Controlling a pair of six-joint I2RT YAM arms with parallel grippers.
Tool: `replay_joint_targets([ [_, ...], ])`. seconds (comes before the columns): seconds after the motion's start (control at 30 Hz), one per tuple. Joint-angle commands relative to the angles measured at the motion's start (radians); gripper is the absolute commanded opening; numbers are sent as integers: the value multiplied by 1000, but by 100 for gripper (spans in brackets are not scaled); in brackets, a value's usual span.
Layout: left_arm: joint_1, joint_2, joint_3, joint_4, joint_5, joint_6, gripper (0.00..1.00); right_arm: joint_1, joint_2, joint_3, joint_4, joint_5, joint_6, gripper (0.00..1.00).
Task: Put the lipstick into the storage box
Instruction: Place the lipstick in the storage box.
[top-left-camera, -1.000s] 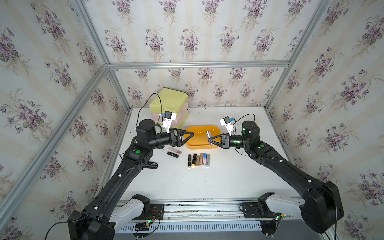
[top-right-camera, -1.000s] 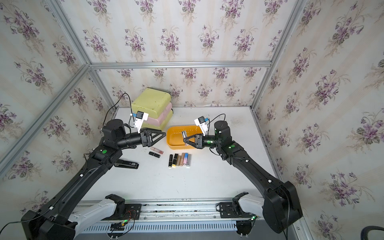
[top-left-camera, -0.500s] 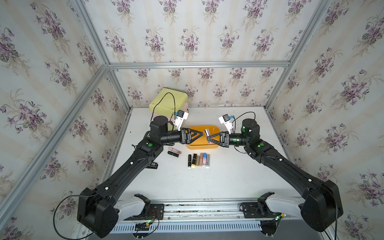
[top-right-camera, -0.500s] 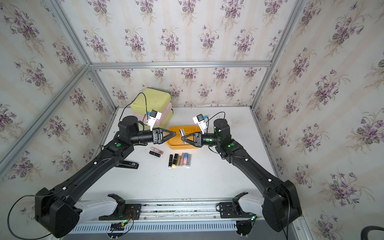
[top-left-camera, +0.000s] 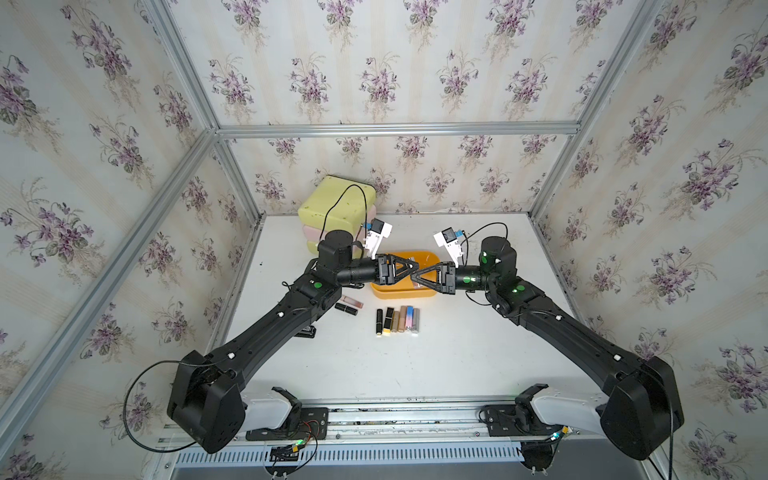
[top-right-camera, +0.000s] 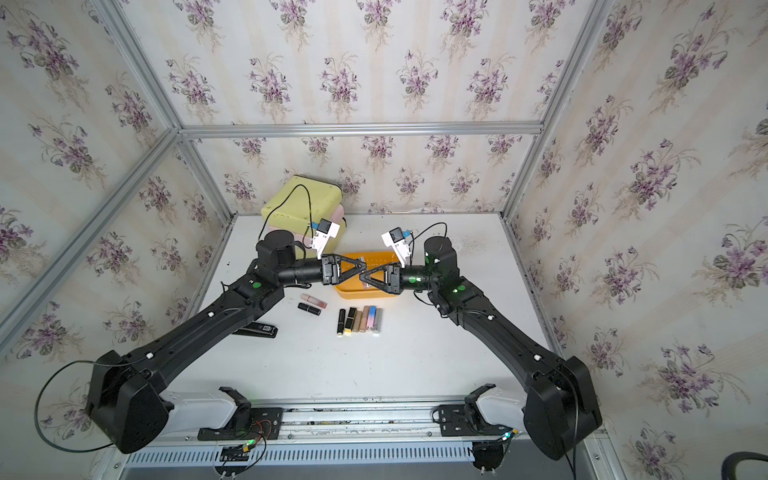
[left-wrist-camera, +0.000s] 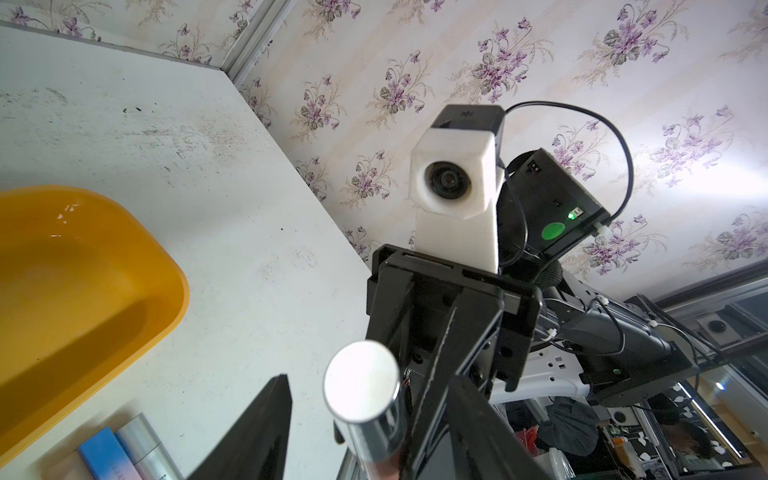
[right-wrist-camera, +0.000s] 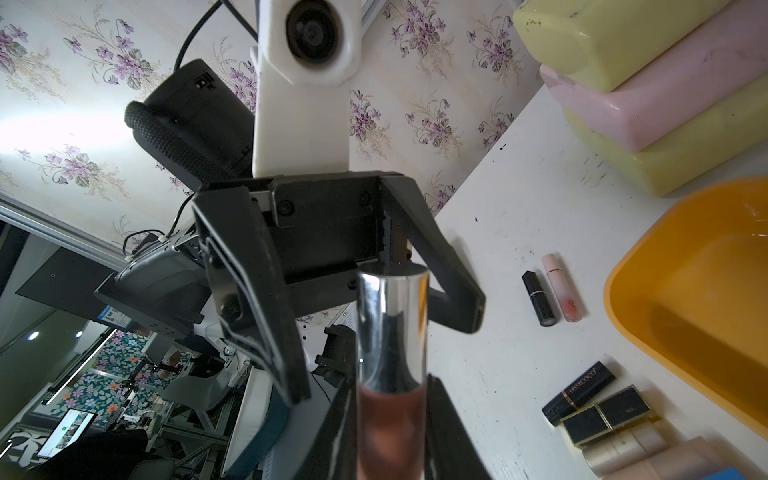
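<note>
Floral-papered walls enclose a white table where, above the orange storage box (top-left-camera: 403, 291), the right gripper (top-left-camera: 417, 277) pinches a silver-capped lipstick (right-wrist-camera: 390, 328) tip-to-tip with the part-open, empty left gripper (top-left-camera: 409, 275) — apparently a handover — which next calls for the left jaws to close.

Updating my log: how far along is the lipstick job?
Done: nothing shows in the storage box, though part is hidden. In hand: the right gripper grips a silver-capped lip gloss tube above it, the left gripper open around the cap. Left: a row of lipsticks and a separate pair lie on the table.
</note>
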Motion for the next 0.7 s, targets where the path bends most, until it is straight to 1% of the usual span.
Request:
replay_joint_targets([
  [0.0,-6,15,8,73,0,-24,52,3,2,2,30,2,0,16],
  [0.07,-10,21,13,74,0,-25,47,3,0,-1,30,5,-2,16],
  [0.17,-11,21,13,77,0,-29,45,3,-2,-3,29,6,-4,16],
  [0.33,-14,16,8,76,-1,-31,39,3,-2,-6,29,8,-5,16],
  [0.43,-15,11,2,74,-5,-31,33,3,0,-7,29,11,-6,16],
  [0.53,-18,10,-3,72,-8,-33,32,3,0,-5,35,11,-4,16],
  [0.67,-22,16,-5,80,-7,-41,25,3,4,-3,40,14,-4,16],
])
